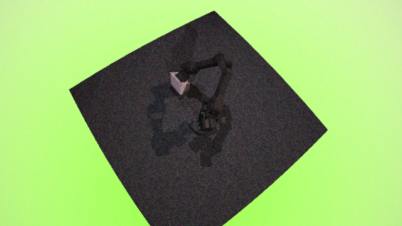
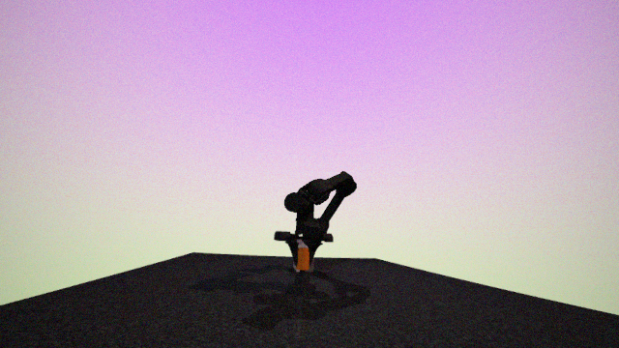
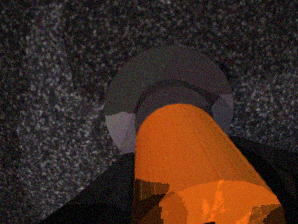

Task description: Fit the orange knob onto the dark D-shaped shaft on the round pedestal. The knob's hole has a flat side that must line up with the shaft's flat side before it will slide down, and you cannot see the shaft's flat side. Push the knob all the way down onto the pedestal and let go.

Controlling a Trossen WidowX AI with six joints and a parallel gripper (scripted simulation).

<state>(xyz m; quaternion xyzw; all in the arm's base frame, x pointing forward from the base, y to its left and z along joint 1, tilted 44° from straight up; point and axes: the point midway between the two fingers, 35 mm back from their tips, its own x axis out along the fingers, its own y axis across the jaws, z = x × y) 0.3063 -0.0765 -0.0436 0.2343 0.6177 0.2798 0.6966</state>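
The orange knob (image 2: 303,259) (image 3: 182,145) is upright between the fingers of my gripper (image 2: 304,265) (image 3: 181,155), which is shut on it. In the wrist view the round grey pedestal (image 3: 167,62) lies beyond the knob's lower end, and its near part is hidden by the knob. A darker round area shows around that end; I cannot tell whether it is shadow or part of the pedestal. The D-shaped shaft is not visible, and neither is the knob's hole. How far down the knob sits cannot be told. In the top view the arm hides the knob.
A pale, angled box-like piece (image 1: 178,84) stands beside the arm's base in the top view. The dark square surface (image 1: 267,125) (image 2: 121,309) carries broad shadows of the arm. The black arm (image 1: 205,63) (image 2: 334,205) reaches up and over to the gripper.
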